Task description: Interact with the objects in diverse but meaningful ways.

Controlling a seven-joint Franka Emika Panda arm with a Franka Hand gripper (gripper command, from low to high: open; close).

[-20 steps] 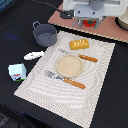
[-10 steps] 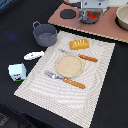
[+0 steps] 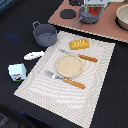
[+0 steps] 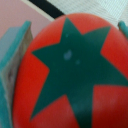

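1. Dark worktop ran under everything, with a pale striped cloth spread across the middle and a pinkish board along the far edge.

2. On the cloth sat a round tan plate with nothing on it, a fork on its near side, a knife on its far side, and a bread loaf just beyond the knife.

3. Off the cloth, toward the exterior view's left, stood a grey pot, a flat white fish piece and a milk carton, none of them touching one another.

4. The tomato was the only toy in hand; the wrist view showed it filling the frame, red with a green star on top, and a teal finger tight against one side and another at the opposite edge. I judged the fingers were pinching it.

5. The arm hung over the pinkish board at the far side, its fingers pointing down near a small dark pan; from the exterior view I could not tell whether the tomato was above the pan or touching it.

6. As I read it, one toy was picked up and had yet to be set down; the loaf, carton, fish and pot lay untouched.
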